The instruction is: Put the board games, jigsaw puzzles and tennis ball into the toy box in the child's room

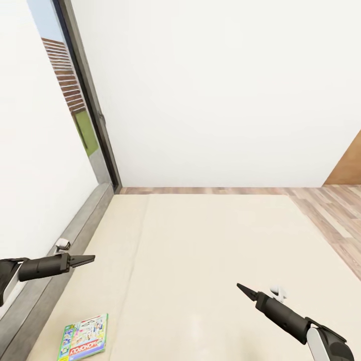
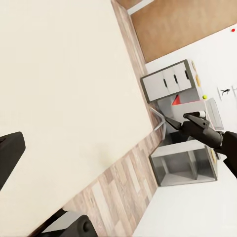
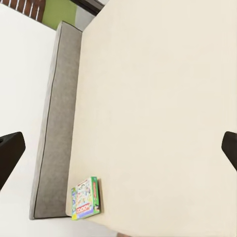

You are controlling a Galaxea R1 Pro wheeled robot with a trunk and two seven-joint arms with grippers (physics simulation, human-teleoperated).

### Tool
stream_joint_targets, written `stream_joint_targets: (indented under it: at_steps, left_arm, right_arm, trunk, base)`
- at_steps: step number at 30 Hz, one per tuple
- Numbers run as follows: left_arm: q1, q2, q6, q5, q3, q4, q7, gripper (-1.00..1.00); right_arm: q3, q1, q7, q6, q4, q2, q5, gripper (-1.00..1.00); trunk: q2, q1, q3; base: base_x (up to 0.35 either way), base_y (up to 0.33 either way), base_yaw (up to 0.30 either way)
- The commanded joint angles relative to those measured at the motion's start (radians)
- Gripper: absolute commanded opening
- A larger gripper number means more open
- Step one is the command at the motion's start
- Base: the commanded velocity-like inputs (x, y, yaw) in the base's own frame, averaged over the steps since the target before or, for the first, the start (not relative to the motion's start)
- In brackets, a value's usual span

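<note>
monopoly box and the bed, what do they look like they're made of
Monopoly box: likely printed cardboard with a slight sheen, judging by its flat shape and colourful artwork. Bed: probably matte cream fabric over a mattress, plain and seamed; its grey frame edge looks like woven upholstery.

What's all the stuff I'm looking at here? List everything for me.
Monopoly board game: one, purple-green box, flat on the bed's near left corner.
Bed: one, cream mattress with grey frame edge.
Window: one, dark frame, brick and grass outside.
Floor: wood planks, right of the bed.
Table: one, white drawer unit, seen beyond the bed from the left wrist camera.
Tennis ball: one, yellow-green, on the table.
Left gripper: black, open, over the bed's left edge.
Right gripper: black, open, over the bed.
</note>
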Motion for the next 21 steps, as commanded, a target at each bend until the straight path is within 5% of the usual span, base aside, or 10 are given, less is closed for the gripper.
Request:
stream_joint_targets:
  at_steps: [1,21]
  left_arm:
    - [-0.001,0.000,0.011,0.000,0.000,0.000,-0.004,1.00]
    - [-0.001,0.000,0.012,-0.001,-0.002,0.000,-0.004,1.00]
  right_arm:
    - [-0.001,-0.001,0.001,0.007,0.000,0.000,-0.004,1.00]
    - [0.000,-0.001,-0.002,0.005,0.000,0.000,-0.002,1.00]
  trunk:
    - [-0.002,0.001,-0.002]
    - [-0.002,0.001,-0.002]
  base:
    - [0.000,0.065,0.000]
    - [0.000,0.006,0.000]
